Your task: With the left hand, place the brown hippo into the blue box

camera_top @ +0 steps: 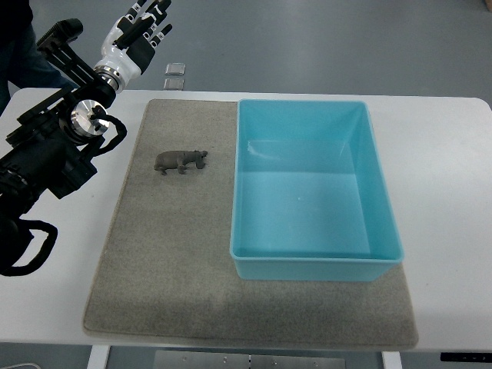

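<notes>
Closest to the camera, along the bottom of the frame, runs the front edge of the white tabletop (453,231), with the near border of a grey felt mat (161,269) lying on it. That mat covers most of the middle of the tabletop, from the lower left up to the upper centre.

On the right half of the mat sits the blue box (315,265), a rectangular open bin with light blue walls and nothing visible inside. Its long side runs from the top of the frame toward the bottom, and its left wall stands near the centre of the picture.

Left of the box, on bare mat in the upper left-centre of the frame, stands the brown hippo (179,161). It is on its feet, its head pointing toward the box, a clear strip of mat between the two. Nothing touches it.

From the left edge the black left arm (46,161) reaches diagonally upward. Its left hand (138,34) is in the upper left of the frame, past the far edge of the tabletop, fingers loosely extended and holding nothing. It is well apart from the hippo.

Two small pale square objects (174,74) lie on the floor just beyond the tabletop's far edge, near the hand.
</notes>
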